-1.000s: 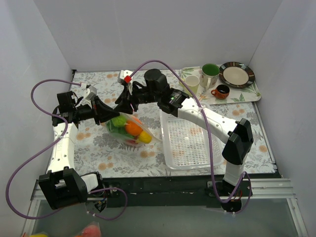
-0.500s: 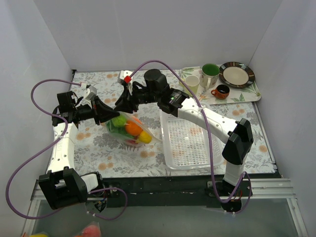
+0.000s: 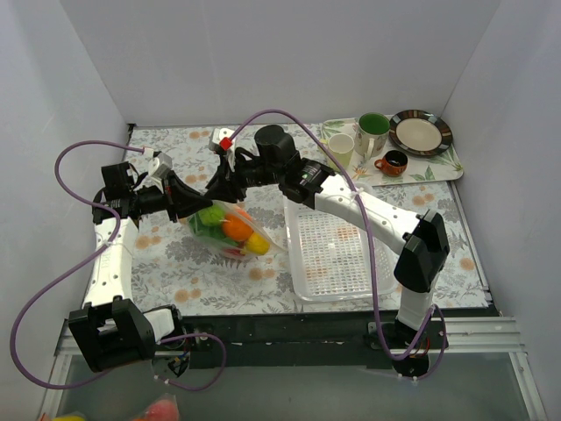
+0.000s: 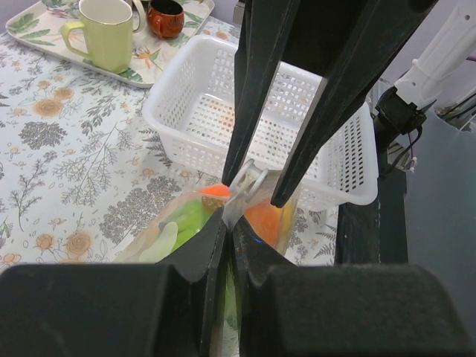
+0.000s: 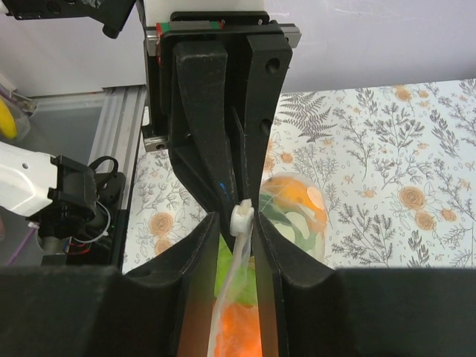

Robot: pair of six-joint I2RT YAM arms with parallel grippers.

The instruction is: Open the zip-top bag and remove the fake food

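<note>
Pinching zip-top bag [image 3: 232, 230], white slider [image 5: 241, 216] wrist-view only

The top camera sits high behind my two bases and looks down and forward, far enough back to take in the whole desk [image 3: 175, 272] from near edge to back wall. The left wrist camera rides just behind my left fingers [image 4: 190, 271] and looks along them across the desk to the right, very close to the zip-top bag [image 4: 186, 223], with the basket [image 4: 172, 130] and tray [image 4: 152, 63] beyond. The right wrist camera sits just behind my right fingers [image 5: 190, 275] and faces the opposite way, towards the left near edge. All three views share the bag, and each wrist view catches the other arm's fingers coming down from the top of its picture.
</note>
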